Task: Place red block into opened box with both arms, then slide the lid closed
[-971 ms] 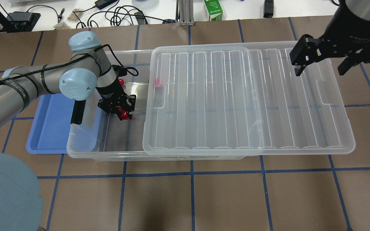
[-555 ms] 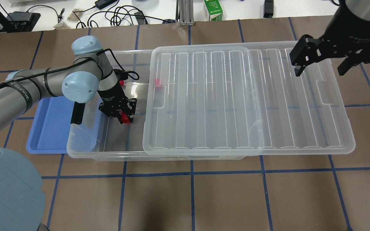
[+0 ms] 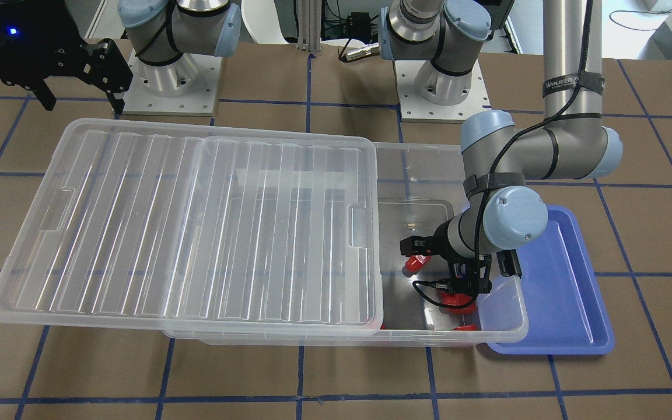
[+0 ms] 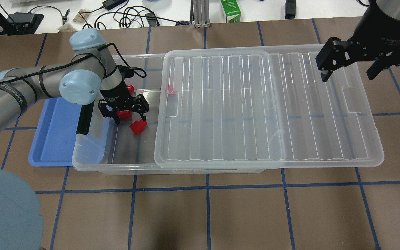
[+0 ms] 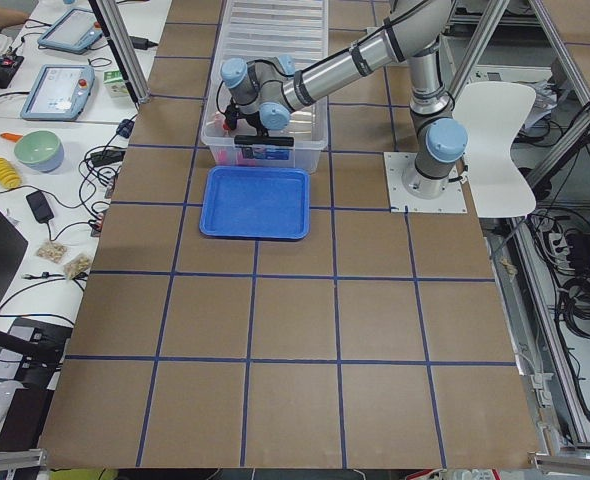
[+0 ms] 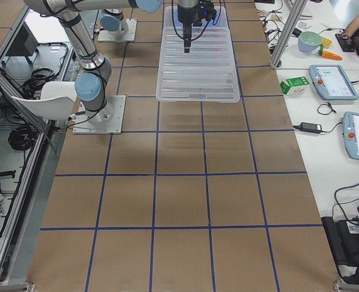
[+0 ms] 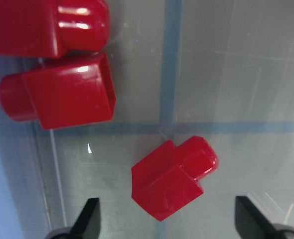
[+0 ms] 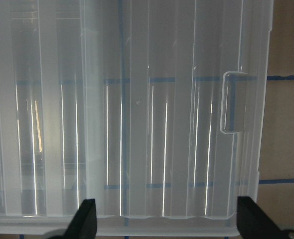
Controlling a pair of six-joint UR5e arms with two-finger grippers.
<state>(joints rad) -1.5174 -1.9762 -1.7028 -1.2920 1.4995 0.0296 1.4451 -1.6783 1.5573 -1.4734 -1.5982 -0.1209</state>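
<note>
Box [image 4: 116, 169]: on the surface [image 4: 221, 215], left end uncovered.
Lid [image 4: 269, 107]: atop box, overhanging right end.
Right gripper [image 4: 348, 74]: fingers wide, empty, above lid.
Left gripper [image 4: 130, 118]: fingers wide, empty, over uncovered end.
Red block [image 4: 137, 127]: loose on box floor below left fingers.

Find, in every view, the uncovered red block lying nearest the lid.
Front-facing: red block right of centre, beside the lid's short edge.
Overhead: left of centre, that edge to its right.
Left wrist: picture's middle.
Exterior left: too small to single out.
Exterior right: not visible.
Right wrist: not in it.
Shared landmark: the lid's short edge over the box.
</note>
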